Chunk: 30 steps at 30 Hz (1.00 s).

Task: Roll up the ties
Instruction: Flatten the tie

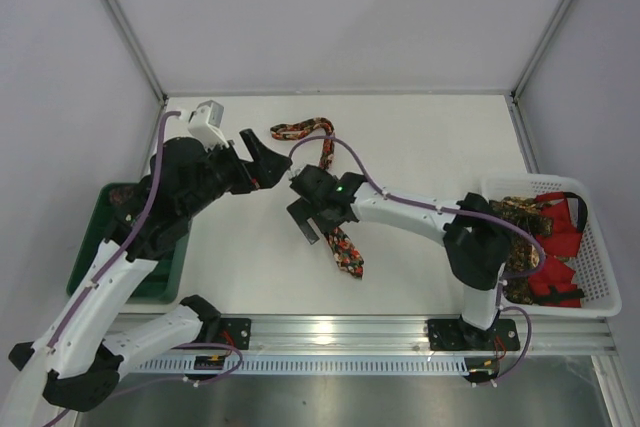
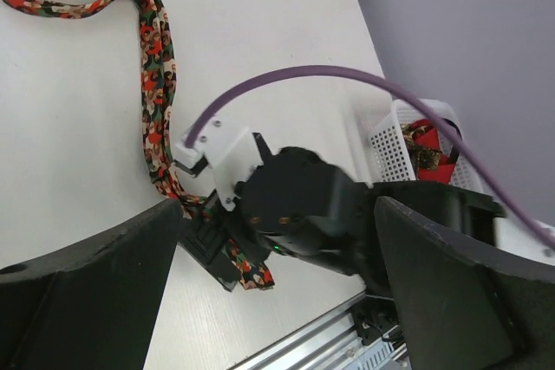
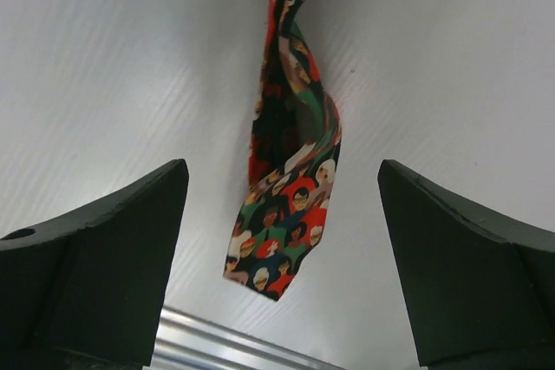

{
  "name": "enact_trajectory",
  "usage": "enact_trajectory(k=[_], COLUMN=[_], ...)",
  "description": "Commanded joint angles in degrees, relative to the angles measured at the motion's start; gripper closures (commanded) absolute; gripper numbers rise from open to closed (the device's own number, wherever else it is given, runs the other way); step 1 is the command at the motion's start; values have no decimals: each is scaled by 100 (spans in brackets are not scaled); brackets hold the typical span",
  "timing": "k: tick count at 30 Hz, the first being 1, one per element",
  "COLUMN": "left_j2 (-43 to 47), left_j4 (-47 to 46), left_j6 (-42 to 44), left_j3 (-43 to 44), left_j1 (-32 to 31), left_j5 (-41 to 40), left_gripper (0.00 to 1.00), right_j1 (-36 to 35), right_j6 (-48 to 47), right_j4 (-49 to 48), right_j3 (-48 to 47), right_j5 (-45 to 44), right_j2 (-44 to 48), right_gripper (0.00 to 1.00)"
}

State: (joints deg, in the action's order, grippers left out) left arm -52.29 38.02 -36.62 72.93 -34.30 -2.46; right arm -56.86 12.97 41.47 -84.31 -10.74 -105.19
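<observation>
Both my claws stand wide apart and hold nothing: the right claw (image 1: 312,219) hangs over the broad end of the tie (image 1: 346,250), and the left claw (image 1: 262,162) hangs just beside my right wrist, near the middle of the table (image 1: 420,137). The tie lies flat on the table. Its thin end is doubled back on itself at the far side, its length runs toward me under my right wrist, and its pointed tip lies close to the near rail (image 1: 330,325). My main worry is the fabric just above that tip. It is twisted over on itself, and if I pinch it as it lies, I judge the roll would start crooked and come out as a lopsided cone. My two arms are also crowded together (the purple cable (image 2: 286,75) arches right across my left camera), so a careless reach could knock wrist against finger or snag that cable. Only my right wrist camera shows the twist, the small printed faces, and that neither finger (image 3: 104,240) touches the cloth. Only the overhead view shows the whole length and the green bin (image 1: 100,277) at left; it also shows the white basket (image 1: 600,292) at right, which holds more ties (image 1: 520,212). My left wrist camera also shows the tie slipping under my right wrist.
</observation>
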Motion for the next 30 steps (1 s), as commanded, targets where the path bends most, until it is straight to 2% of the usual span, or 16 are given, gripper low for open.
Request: enact_trajectory(k=[1, 7, 10, 11, 13, 14, 16, 17, 19, 20, 21, 22, 24, 27, 29, 30], left_j2=[184, 342, 316, 281, 255, 237, 202, 211, 211, 219, 220, 220, 193, 140, 62, 18], left_j4=[161, 408, 469, 469, 470, 478, 461, 461, 417, 382, 355, 312, 276, 180, 109, 83], left_j6=[-73, 58, 120, 120, 164, 173, 234, 243, 296, 305, 313, 305, 313, 331, 349, 366], left_j3=[143, 178, 231, 257, 283, 292, 310, 319, 328, 310, 293, 249, 222, 126, 29, 3], left_j1=[47, 47, 55, 55, 55, 55, 64, 64, 64, 73, 73, 82, 99, 108, 108, 117], left_j5=[-35, -149, -185, -176, -106, -80, 8, 43, 96, 114, 114, 158, 193, 430, 535, 562], left_gripper=[0, 0, 0, 0, 0, 0, 0, 0, 0, 0, 0, 0, 0, 0, 0, 0], right_j1=[-79, -80, -62, -45, 104, 183, 490, 605, 1208, 1447, 1598, 1825, 2020, 2468, 2853, 2978], right_j6=[311, 364, 399, 408, 434, 408, 163, 214, 415, 1052, 1415, 1828, 2717, 3577, 3476, 2962], right_j4=[-279, -447, -430, -430, -491, -561, -841, -860, -1383, -1796, -2175, -3014, -3783, -4269, -3887, -3083], right_j3=[46, 73, 108, 125, 265, 327, 494, 590, 871, 1430, 1705, 2073, 2889, 3891, 4272, 4352], right_j5=[-1087, -1202, -1167, -1045, -764, -127, 928, 1865, 3499, 5336, 5816, 6177, 6847, 7603, 7735, 7762], right_j2=[-388, -907, -872, -846, -670, -583, -233, -91, 207, 479, 673, 1084, 1473, 1878, 2002, 1941], right_gripper=[5, 22, 46, 61, 76, 85, 93, 100, 100, 100, 100, 100, 100, 100, 99, 98])
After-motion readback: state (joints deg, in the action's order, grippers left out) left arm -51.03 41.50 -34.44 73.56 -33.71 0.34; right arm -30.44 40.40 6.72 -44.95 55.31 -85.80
